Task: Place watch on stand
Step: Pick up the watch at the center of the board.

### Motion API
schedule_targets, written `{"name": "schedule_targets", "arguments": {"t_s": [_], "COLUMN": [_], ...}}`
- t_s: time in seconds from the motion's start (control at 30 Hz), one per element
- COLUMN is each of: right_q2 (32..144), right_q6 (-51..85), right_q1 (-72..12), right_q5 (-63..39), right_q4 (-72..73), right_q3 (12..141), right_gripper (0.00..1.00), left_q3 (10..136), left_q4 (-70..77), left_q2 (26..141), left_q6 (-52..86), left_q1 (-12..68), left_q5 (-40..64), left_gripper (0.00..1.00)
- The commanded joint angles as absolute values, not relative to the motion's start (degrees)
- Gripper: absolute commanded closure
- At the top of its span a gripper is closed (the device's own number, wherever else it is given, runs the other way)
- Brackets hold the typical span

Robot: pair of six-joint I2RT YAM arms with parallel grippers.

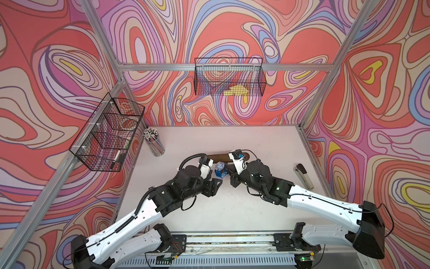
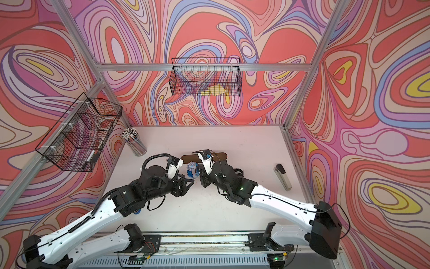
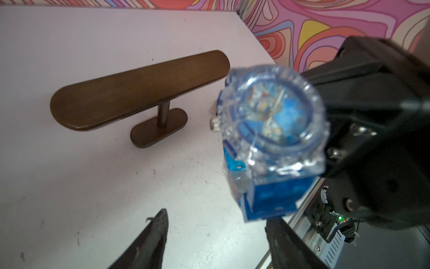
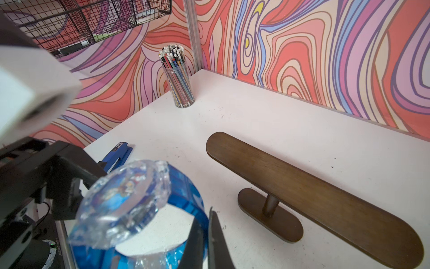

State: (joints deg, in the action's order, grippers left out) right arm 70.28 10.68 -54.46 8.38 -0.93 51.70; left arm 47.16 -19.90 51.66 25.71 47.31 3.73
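The watch [image 4: 123,202], a clear case on a blue translucent strap, is held by the right gripper [image 4: 208,223]. Its jaws are closed narrowly on the strap loop beside the case, as is seen in the right wrist view. The watch is carried clear of the table [image 4: 267,111], whose white surface is seen through the loop, with the dial turned toward the left wrist camera.

The left gripper [image 3: 216,216] is held with its jaws spread wide and nothing between them. The watch [image 3: 272,125] is seen just beyond its tips. Whether the strap's lower end is touched by one jaw cannot be told.

The stand [image 3: 139,90] is set upright on the table, just behind the watch on the back-wall side and apart from it. Nothing is carried on its bar. In both top views the watch [image 1: 220,170] [image 2: 193,170] is found between the two grippers near the table's middle. The stand's bar [image 1: 217,158] [image 2: 189,158] is partly covered there by the right wrist.

The left arm [image 1: 130,221] and the right arm [image 1: 325,202] are stretched from the front rail and angled inward toward each other, with the wrists nearly met at the watch.
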Motion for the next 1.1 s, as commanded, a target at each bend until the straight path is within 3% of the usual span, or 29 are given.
{"name": "schedule_targets", "arguments": {"t_s": [0.0,0.23,0.43,0.53,0.9,1.07], "right_q2": [69.08,69.52,69.43,69.34,69.96,70.29], "right_q6": [12.38,12.83,13.17,13.43,15.03,15.47], "right_q1": [-54.87,-54.87,-55.0,-55.04,-55.97,-57.35], "right_q5": [9.65,9.33,9.66,9.76,10.67,11.83], "right_q4": [-0.88,-0.4,-0.31,-0.18,0.38,0.93], "right_q3": [51.68,51.86,51.77,51.68,52.12,52.12], "right_gripper": [1.0,1.0,1.0,1.0,1.0,1.0], "left_q3": [46.41,45.53,45.59,46.02,47.78,49.77], "left_q4": [-13.5,-10.22,-9.22,-10.9,-14.04,-14.72], "left_q2": [51.02,52.41,52.82,52.4,53.66,57.1], "left_q6": [25.56,26.67,26.73,26.69,27.87,28.57], "left_q1": [47.55,47.55,47.61,47.9,52.08,53.5], "left_q5": [3.75,4.32,2.95,-0.09,-15.47,-19.16], "left_gripper": [0.33,0.34,0.51,0.57,0.63,0.74]}}
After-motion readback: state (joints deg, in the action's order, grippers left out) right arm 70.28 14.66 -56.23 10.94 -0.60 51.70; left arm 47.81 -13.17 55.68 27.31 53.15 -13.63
